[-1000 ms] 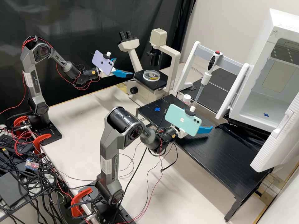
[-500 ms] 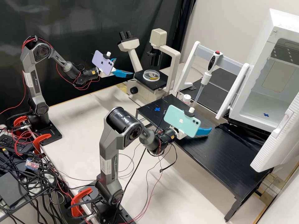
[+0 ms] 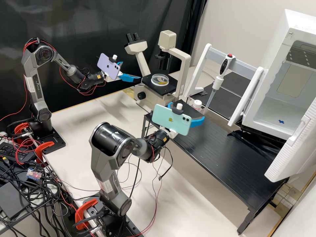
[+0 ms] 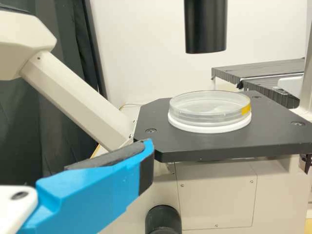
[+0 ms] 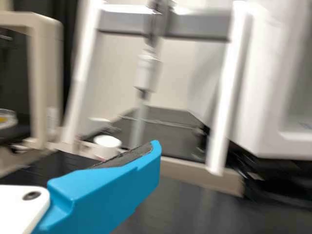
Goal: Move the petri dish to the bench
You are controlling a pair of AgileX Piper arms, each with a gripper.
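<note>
Hanging open are the left gripper [image 3: 131, 70], near the petri dish [image 3: 160, 79] on the microscope [image 3: 152, 99], and the right gripper [image 3: 187, 110].

bright room, soft shadows across the pale tabletop [image 3: 75, 138]

Pipette [image 3: 217, 83] on a rack [image 3: 243, 68], white cabinet [image 3: 279, 49]

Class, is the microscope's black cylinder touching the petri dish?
Apart. In the left wrist view, pale wall shows between the cylinder and the petri dish below.
</note>
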